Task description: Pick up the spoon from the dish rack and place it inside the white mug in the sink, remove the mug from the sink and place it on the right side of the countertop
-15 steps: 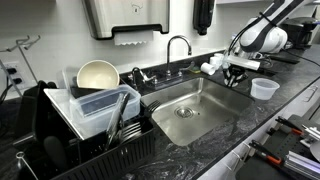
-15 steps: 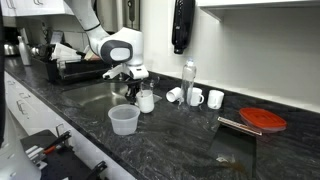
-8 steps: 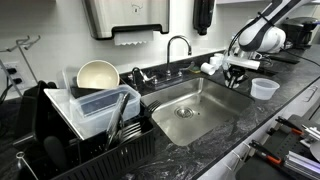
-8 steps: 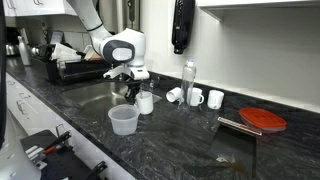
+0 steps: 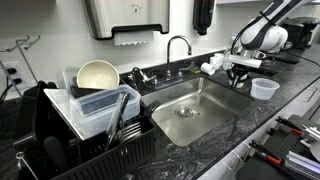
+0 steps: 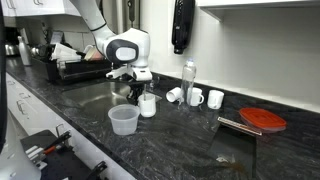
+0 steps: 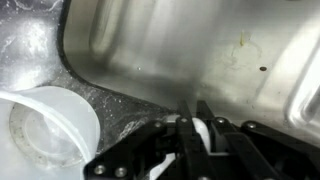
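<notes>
The gripper (image 6: pixel 135 95) hangs over the countertop (image 6: pixel 180 140) just past the edge of the sink (image 5: pixel 190 112), on the side of the sink away from the rack (image 5: pixel 95 125). Its fingers are drawn close together, and in the wrist view a white piece sits pinched between them (image 7: pixel 198 128). That piece looks like the handle of the mug (image 6: pixel 148 105), so the gripper appears closed on the mug. In an exterior view the mug stands upright directly under the gripper, beside the sink's edge. Whether its base rests on the countertop or is just above it cannot be told. A translucent tub (image 6: pixel 123 120) stands near the mug, a little further from the sink towards the counter's front edge. In the wrist view the tub (image 7: pixel 45 125) is close beside the gripper, with the steel sink wall (image 7: pixel 200 50) beyond. The tap (image 5: pixel 178 45) rises behind the sink. A cream bowl (image 5: pixel 98 75) sits in the rack on the sink's far side from the gripper. No spoon can be made out.
</notes>
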Tool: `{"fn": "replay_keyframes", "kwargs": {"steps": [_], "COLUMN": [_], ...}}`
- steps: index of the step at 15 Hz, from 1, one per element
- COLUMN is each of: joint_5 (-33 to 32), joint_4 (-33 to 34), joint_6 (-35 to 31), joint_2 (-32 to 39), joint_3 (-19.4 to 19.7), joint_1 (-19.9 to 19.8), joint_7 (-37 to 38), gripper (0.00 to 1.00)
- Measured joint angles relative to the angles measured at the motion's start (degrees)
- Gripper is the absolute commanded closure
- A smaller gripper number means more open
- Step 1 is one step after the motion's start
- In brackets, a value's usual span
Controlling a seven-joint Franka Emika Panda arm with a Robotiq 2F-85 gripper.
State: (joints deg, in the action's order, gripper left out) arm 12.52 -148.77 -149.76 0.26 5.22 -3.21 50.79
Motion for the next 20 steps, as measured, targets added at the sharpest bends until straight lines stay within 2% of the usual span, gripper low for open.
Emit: {"fn": "replay_keyframes", "kwargs": {"steps": [5, 9, 15, 20], "joint_5": [-1.25, -4.74, -6.04, -6.08], "joint_4": [0.95, 1.3, 1.09, 0.81], "joint_6": [0.03, 0.03, 0.64, 4.22], "joint_2": [-0.08, -0.17, -1.2, -3.17], "joint_3": [0.44, 0.18, -2.87, -6.21], "joint_1": [-0.47, -0.33, 2.03, 4.63], "joint_7": [1.13, 3.22, 4.05, 4.39], "gripper": [0.27, 0.01, 0.0, 0.0]}}
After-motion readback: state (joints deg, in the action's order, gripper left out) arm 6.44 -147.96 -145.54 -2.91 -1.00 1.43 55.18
